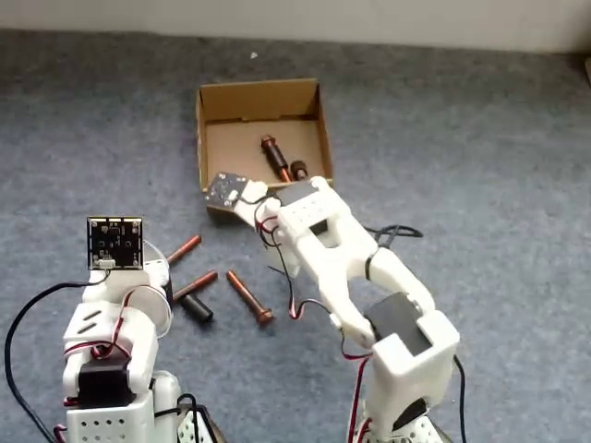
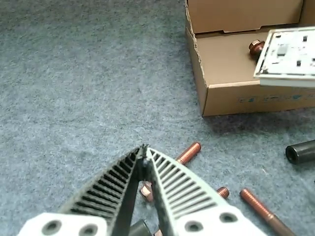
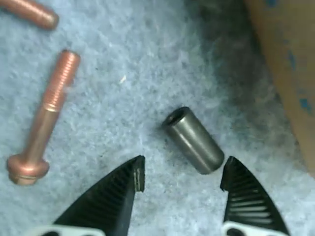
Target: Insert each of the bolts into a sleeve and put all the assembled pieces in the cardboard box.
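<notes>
Bolts lie loose on the carpet at seven o'clock from the cardboard box, which seems to hold one assembled piece, so most work is left; the right hand gapes around a sleeve, the left hand is pinched together.

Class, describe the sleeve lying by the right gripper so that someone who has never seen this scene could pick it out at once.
Find the cardboard box. On the grey carpet just beside its outer wall, a short sleeve lies on its side, in front of the open right gripper. Unlike the copper bolts near it, it is dark grey, smooth and hollow, with no thread or head.
</notes>
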